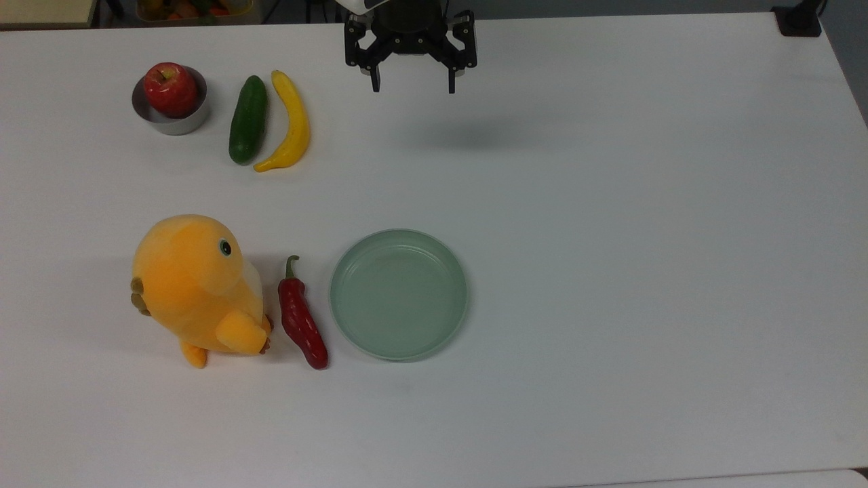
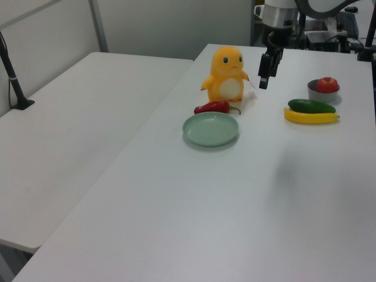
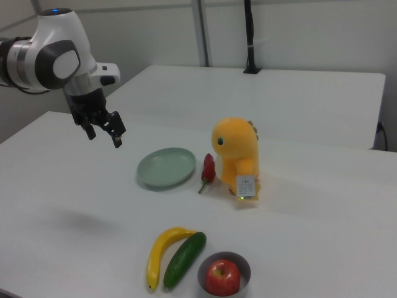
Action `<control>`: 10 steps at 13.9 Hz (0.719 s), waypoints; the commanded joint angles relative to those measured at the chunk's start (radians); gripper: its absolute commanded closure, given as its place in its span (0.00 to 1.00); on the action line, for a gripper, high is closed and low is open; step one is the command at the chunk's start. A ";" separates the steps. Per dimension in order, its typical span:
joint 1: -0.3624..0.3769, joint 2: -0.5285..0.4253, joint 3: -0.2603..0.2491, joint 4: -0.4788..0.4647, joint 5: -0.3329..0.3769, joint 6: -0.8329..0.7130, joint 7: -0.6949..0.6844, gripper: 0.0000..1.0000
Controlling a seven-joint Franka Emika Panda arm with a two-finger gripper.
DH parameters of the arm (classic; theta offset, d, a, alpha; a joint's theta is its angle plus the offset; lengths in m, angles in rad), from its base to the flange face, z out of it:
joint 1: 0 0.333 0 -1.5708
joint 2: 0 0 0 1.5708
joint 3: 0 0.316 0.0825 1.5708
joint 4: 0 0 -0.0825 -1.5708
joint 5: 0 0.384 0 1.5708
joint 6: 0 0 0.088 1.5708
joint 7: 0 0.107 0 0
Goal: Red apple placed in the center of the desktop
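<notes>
In the right view, nearest you, the red apple sat in a small metal bowl beside the cucumber and banana. Farther back your gripper hung above the desktop, fingers spread apart and holding nothing.

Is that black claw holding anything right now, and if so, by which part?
Nothing is held. The black claw hangs open above the white desktop; the round red apple sits in its small grey metal bowl.
</notes>
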 commanded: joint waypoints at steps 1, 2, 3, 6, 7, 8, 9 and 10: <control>0.011 -0.018 -0.016 -0.007 0.000 -0.040 -0.036 0.00; 0.010 -0.015 -0.016 -0.007 0.000 -0.039 -0.036 0.00; 0.010 -0.016 -0.016 -0.007 0.000 -0.039 -0.036 0.00; 0.010 -0.016 -0.016 -0.017 0.000 -0.041 -0.035 0.00; 0.007 -0.016 -0.016 -0.015 0.000 -0.039 -0.036 0.00; 0.003 -0.016 -0.016 -0.015 0.000 -0.033 -0.036 0.00; 0.003 -0.016 -0.016 -0.015 0.000 -0.034 -0.036 0.00; 0.003 -0.016 -0.016 -0.015 0.000 -0.037 -0.036 0.00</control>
